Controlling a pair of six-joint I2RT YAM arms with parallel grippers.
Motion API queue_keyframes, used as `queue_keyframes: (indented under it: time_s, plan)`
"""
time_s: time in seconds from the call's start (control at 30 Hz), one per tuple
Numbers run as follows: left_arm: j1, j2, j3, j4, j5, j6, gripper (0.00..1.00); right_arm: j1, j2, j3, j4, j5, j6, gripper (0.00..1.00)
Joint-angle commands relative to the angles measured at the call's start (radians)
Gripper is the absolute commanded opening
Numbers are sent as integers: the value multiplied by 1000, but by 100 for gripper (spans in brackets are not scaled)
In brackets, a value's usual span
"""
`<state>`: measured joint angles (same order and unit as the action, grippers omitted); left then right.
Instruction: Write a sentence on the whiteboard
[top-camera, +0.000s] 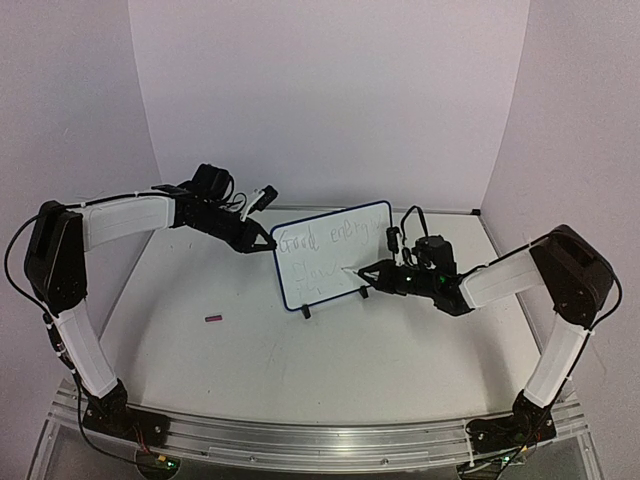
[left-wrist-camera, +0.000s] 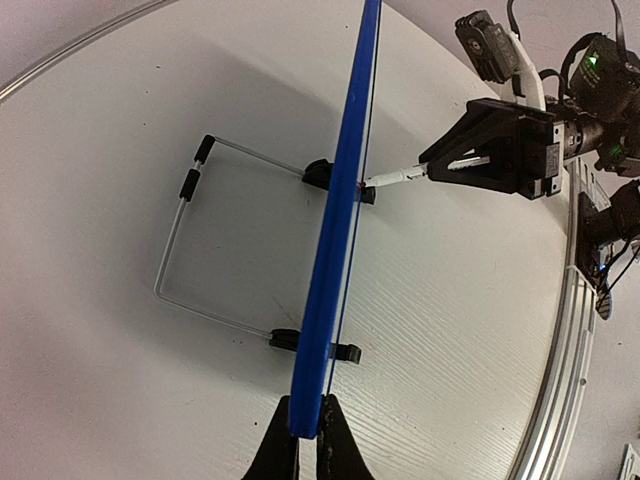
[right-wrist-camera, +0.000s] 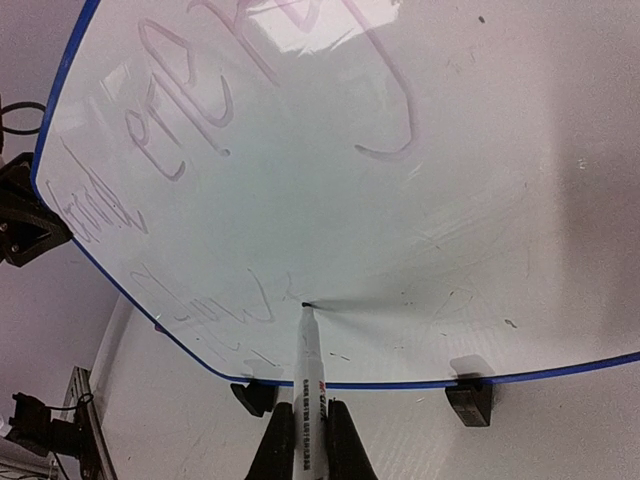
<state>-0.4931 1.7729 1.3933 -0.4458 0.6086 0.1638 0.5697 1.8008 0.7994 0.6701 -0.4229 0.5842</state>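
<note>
The left gripper's (left-wrist-camera: 305, 438) fingers pinch the board's (top-camera: 330, 212) edge, while the right gripper's (right-wrist-camera: 310, 442) fingers clamp a marker (right-wrist-camera: 309, 365), tip touching the board.

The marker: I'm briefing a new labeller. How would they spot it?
Find the upright blue-framed whiteboard. The right gripper reaches its face, shut on the marker: a slim white pen, dark tip against the board, unlike the black fingers around it.

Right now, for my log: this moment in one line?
left gripper shut on whiteboard | right gripper shut on marker | tip on whiteboard, second line
</note>
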Motion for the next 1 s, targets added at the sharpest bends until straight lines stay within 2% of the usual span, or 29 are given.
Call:
queue_keyframes:
  time_s: [0.0, 0.8, 0.97]
  plan:
    - [-24, 57, -13, -109, -80, 48, 0, -11, -24, -17, 30, 62, 6, 0]
    - [-25, 62, -13, -109, -82, 47, 0, -7, 49, 71, -10, -71, -23, 0]
    - [-26, 63, -13, -110, -83, 48, 0, -7, 5, 38, 3, -60, -23, 0]
